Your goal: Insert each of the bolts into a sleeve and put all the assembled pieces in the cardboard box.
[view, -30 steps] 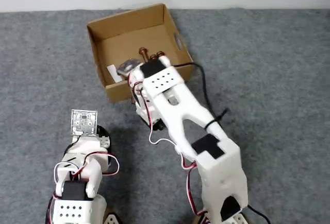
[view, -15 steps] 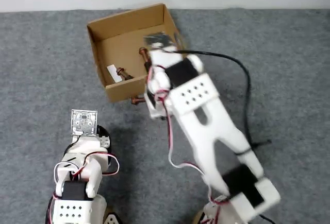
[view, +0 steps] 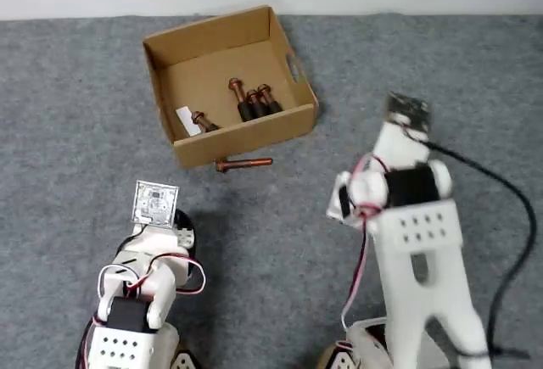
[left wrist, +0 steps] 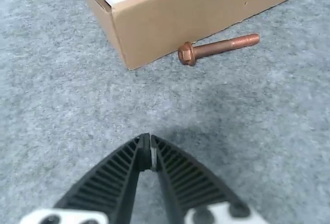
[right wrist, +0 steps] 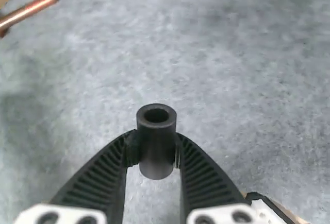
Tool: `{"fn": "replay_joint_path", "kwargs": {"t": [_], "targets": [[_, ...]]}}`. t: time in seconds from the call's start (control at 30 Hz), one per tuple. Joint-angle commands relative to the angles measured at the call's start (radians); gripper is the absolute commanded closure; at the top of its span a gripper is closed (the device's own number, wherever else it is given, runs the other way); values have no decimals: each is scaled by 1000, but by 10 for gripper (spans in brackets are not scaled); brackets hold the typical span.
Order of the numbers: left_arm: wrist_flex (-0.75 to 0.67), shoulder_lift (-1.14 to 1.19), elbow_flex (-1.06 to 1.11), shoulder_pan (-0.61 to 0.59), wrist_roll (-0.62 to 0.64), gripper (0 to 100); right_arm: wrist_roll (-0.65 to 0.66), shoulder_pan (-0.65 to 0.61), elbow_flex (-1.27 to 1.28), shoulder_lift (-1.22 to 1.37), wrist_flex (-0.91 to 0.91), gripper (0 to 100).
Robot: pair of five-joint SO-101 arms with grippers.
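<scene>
The cardboard box (view: 216, 144) stands at the far middle of the table with several copper bolts in black sleeves (view: 253, 102) lying inside. One bare copper bolt (view: 243, 164) lies on the carpet just in front of the box's near wall, also seen as the bolt (left wrist: 217, 48) beside the box (left wrist: 206, 7). My left gripper (left wrist: 147, 153) is shut on nothing, low over the carpet a short way in front of that bolt. My right gripper (right wrist: 154, 145) is shut on a black sleeve (right wrist: 156, 131), held upright with its bore showing, to the right of the bolt (right wrist: 28, 9).
Grey carpet covers the table. The left arm (view: 140, 276) sits at the near left, the right arm (view: 411, 225) at the near right, with its black cable (view: 501, 208) trailing to the right. A white tag (view: 184, 119) lies in the box.
The right arm has swung out from over the box to the right, uncovering the box's contents. The left arm has edged slightly to the right.
</scene>
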Motion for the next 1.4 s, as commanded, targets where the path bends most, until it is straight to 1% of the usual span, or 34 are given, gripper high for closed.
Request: {"fn": "replay_joint_path", "kwargs": {"t": [0.0,0.1,0.2,0.33,0.4,0.5,0.63,0.73,0.83,1.03,1.2,1.37], "targets": [[-2,-9,-7,9,-2,995,-5,64,117,-182,-61,990],[-2,-9,-7,9,-6,995,2,110,230,-314,-74,990],[-2,-9,-7,8,-8,995,48,166,341,-435,-74,990],[-14,-11,-28,8,-3,995,64,251,488,-622,-94,991],[-15,-5,-67,8,-2,995,117,278,540,-739,-120,991],[-14,-2,-139,8,-2,995,175,286,628,-931,-159,991],[63,2,-251,25,-6,995,199,288,677,-1133,-186,991],[157,60,-351,80,-3,995,213,288,681,-1153,-188,991],[187,204,-472,104,25,995,213,288,681,-1145,-189,991],[190,635,-756,112,222,995,216,283,687,-1145,-194,991],[190,976,-966,107,331,995,218,285,692,-1145,-196,991],[190,1247,-1135,110,454,995,218,286,692,-1147,-196,991]]}}
